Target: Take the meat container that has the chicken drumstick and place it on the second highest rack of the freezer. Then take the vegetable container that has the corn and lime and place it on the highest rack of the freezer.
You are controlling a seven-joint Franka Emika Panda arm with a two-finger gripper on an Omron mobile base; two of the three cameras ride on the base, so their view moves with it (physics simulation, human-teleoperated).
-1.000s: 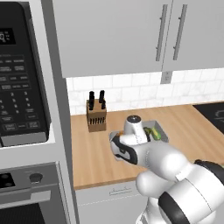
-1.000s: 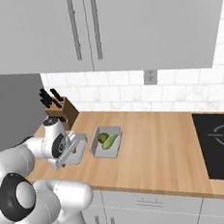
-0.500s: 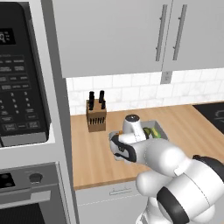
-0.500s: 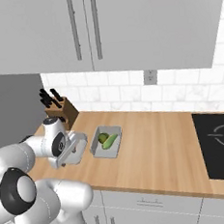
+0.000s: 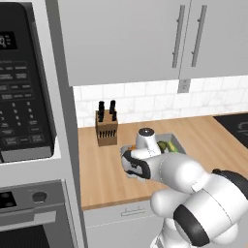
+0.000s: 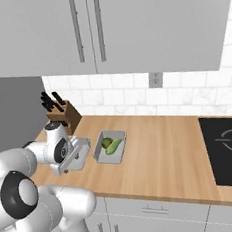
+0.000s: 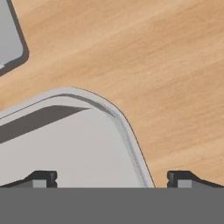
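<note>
Left base view: I have the arm bent low over the counter (image 5: 101, 174), the wrist hiding most of the meat tray (image 5: 127, 150), which sits just in front of the knife block (image 5: 106, 127). The veg tray (image 5: 169, 145) peeks out beside it with the corn and lime inside. I can't make out the drumstick from here, so I'm trusting that this is the right tray.

Right base view: the gripper (image 6: 74, 159) hangs over the meat tray (image 6: 82, 154), with the veg tray (image 6: 110, 147) just beside it, lime (image 6: 106, 142) and corn (image 6: 116, 145) plain to see. The two trays lie close together; if I come down off-line, a finger could catch the wrong tray's rim and shove it along the counter.

Hand view: the jaws stand wide apart, nothing between them. One fingertip (image 7: 41, 178) sits over the tray floor (image 7: 65, 148), the other (image 7: 183, 178) over bare wood, so they straddle the rim near a rounded corner. My worry: a grip at the corner will likely pinch a curved lip, slip or twist, and tip the tray so the meat slides out on the lift. I'd want to shift along to a straight stretch of wall first.
</note>
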